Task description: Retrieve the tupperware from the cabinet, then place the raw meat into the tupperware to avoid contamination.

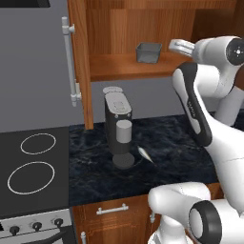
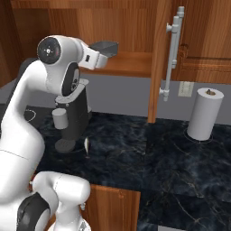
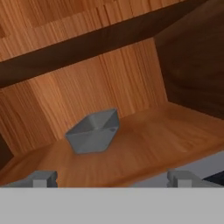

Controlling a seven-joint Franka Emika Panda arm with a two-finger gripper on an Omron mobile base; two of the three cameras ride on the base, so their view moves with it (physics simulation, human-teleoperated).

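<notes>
Inside the cabinet (image 1: 124, 64), tupperware (image 3: 94, 131) sits mid-shelf, room all around.

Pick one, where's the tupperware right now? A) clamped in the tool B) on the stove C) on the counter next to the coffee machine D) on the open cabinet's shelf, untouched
D: the tupperware sits on the shelf of the open cabinet, and in the hand view the open tool is short of it, with bare shelf between its fingertips and the box.
</notes>
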